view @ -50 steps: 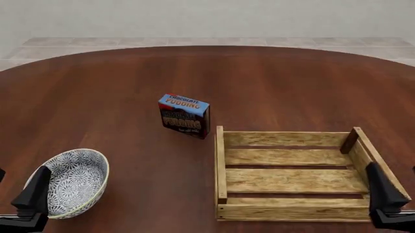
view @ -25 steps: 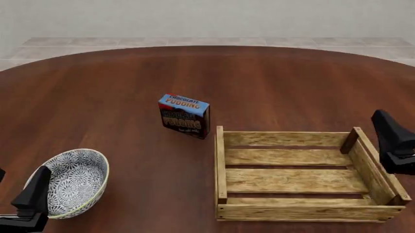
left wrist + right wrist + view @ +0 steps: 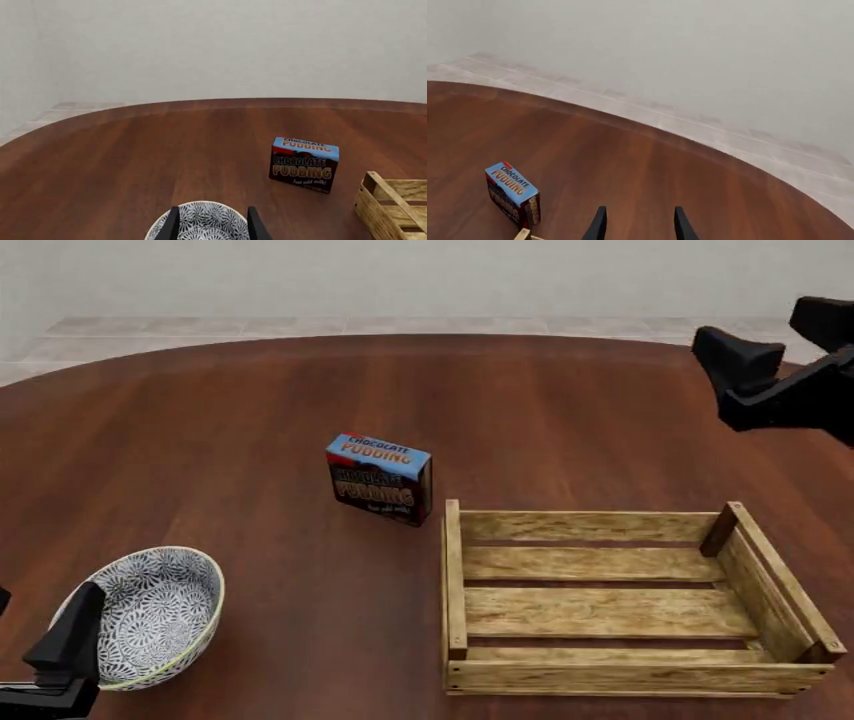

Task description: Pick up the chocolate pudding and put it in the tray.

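Change: your right hand (image 3: 771,368) has risen from beside the tray (image 3: 627,677) to high over the far tabletop (image 3: 240,420)
Hands: both open, gripping nothing; left hand (image 3: 211,227) low by the bowl (image 3: 150,612)
Pudding: chocolate pudding (image 3: 379,478) upright on the tabletop, just beyond the tray's far left corner
Containers: tray and bowl hold nothing
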